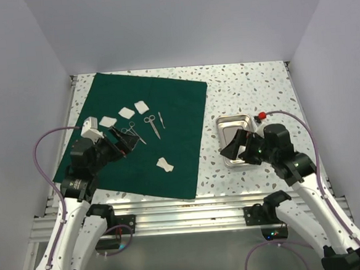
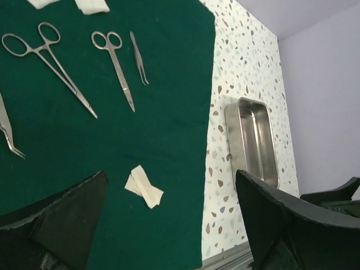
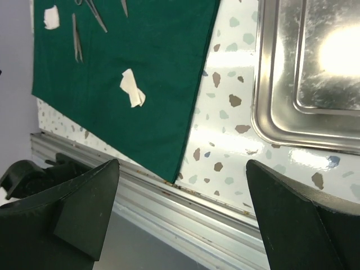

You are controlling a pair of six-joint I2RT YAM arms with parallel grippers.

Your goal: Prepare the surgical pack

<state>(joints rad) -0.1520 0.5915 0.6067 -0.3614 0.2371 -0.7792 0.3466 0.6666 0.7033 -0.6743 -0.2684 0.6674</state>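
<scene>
Pale lilac walls (image 1: 178, 24), speckled terrazzo tabletop (image 1: 251, 87), aluminium rail (image 1: 173, 219) along near edge

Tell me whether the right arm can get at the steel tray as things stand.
Probably yes. The right gripper hangs open well above the steel tray. The tray is empty, and nothing lies between them.

Both arms bent at the elbow, left hand (image 1: 122, 142) and right hand (image 1: 233, 148) held well above the table, jaws spread wide, gripping nothing.
</scene>
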